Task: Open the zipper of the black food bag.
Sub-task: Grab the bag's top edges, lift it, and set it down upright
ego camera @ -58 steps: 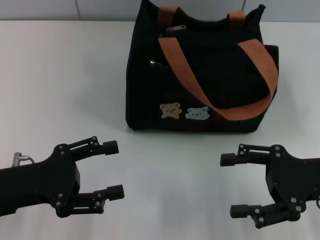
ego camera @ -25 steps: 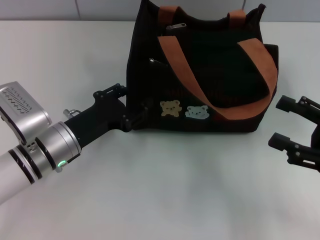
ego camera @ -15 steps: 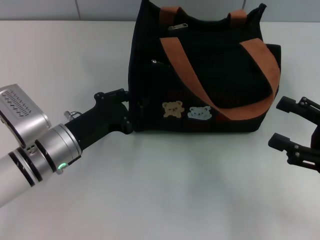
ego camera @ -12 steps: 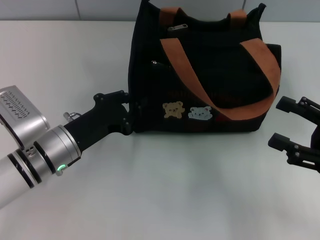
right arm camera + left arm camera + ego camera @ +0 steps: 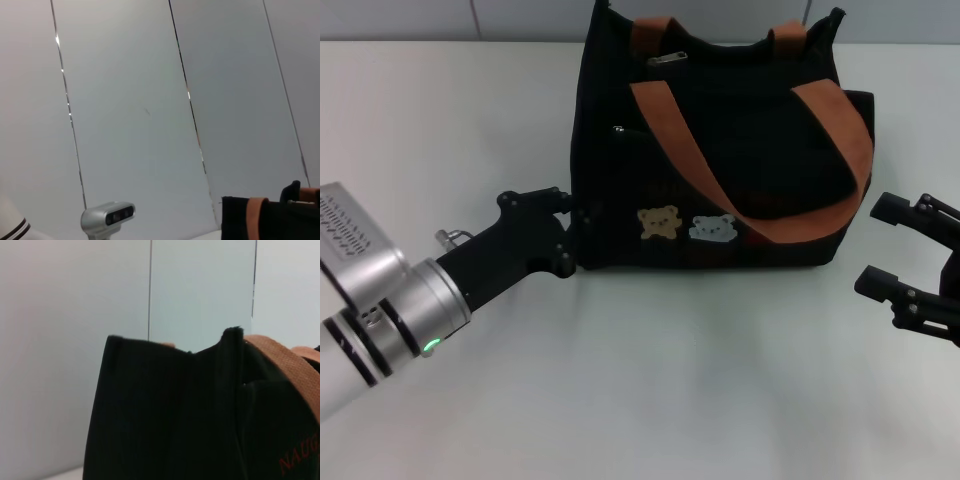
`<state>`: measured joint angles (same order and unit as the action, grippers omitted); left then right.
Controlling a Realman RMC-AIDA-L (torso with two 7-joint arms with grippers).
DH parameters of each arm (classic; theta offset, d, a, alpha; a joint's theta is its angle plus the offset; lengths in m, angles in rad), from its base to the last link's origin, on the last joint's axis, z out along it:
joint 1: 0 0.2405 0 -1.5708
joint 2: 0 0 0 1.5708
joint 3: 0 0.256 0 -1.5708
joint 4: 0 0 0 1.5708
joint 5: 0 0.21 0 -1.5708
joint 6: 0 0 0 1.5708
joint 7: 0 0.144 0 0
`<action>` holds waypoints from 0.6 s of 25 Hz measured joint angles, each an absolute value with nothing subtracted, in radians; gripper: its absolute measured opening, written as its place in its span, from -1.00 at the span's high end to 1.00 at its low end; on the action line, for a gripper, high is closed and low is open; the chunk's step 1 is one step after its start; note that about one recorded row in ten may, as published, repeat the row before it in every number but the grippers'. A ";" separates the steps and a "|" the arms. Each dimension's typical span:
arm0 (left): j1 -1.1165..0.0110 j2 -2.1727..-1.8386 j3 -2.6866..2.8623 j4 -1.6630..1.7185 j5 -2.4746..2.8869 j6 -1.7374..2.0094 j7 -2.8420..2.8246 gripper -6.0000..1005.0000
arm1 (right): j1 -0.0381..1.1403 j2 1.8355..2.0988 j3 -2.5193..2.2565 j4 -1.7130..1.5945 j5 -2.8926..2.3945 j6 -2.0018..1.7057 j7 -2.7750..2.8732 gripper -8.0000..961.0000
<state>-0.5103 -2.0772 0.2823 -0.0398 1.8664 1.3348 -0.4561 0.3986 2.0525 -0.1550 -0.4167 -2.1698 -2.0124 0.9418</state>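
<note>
The black food bag [image 5: 720, 150] stands upright at the back middle of the table, with orange-brown straps [image 5: 670, 135] and two bear patches [image 5: 686, 226] on its front. The zipper runs along the top rim, and its silver pull tab [image 5: 667, 60] lies near the left end. My left gripper [image 5: 577, 206] is at the bag's lower front-left corner, its fingers closed in on the fabric edge there. The left wrist view shows the bag's end panel [image 5: 165, 410]. My right gripper [image 5: 882, 246] hangs open to the right of the bag, apart from it.
A short slanted pocket zipper with a tiny pull [image 5: 618, 129] sits on the bag's front left. White table [image 5: 670, 380] stretches in front of the bag. The right wrist view shows wall panels, a small silver camera [image 5: 107, 215] and a bit of the bag [image 5: 235, 220].
The left arm swung in from the near table to the bag's left corner and its fingers closed. The right gripper moved out to the right. The bag nudged right, then back left with the gripper.
</note>
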 joint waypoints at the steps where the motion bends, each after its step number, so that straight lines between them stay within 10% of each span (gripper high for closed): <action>1: -0.503 -2.076 0.282 -0.031 1.866 1.351 -0.444 0.76 | 0.400 2.052 -0.155 -0.416 -2.169 -2.013 0.943 -0.78; 15: -0.433 -2.044 0.153 0.418 1.859 1.900 -0.656 0.78 | 0.404 2.053 -0.153 -0.403 -2.135 -2.008 0.952 -0.78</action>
